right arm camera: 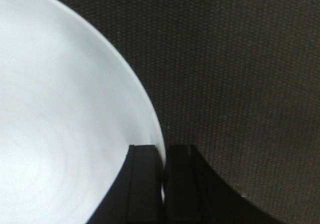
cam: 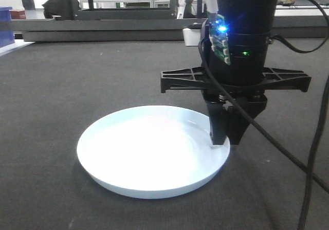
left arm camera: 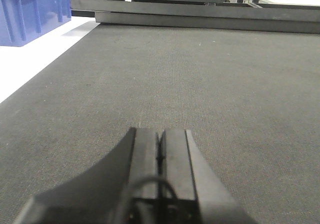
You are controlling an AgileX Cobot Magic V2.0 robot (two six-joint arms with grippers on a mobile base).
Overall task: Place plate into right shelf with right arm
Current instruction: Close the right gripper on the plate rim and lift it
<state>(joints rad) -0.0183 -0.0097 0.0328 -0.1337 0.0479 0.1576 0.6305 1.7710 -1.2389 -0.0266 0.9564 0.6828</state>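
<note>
One round, shallow white plate (cam: 149, 153) lies on the dark grey woven counter (cam: 61, 86). The black right tool (cam: 224, 137) stands upright over its rim, one finger inside and one outside, pinched onto the edge — the only lip thin enough to grip, I'd judge. It's not lifted. The left tool (left arm camera: 160, 144) — second of two — sits apart, fingers pressed together on nothing.

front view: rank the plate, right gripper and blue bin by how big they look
1. plate, the widest thing in frame.
2. right gripper, jaws on the plate's rim, so both sit at a similar distance and the comparison is fair.
3. blue bin, smallest, but it is far back and cut by the left edge, so true size is unsure.
</note>
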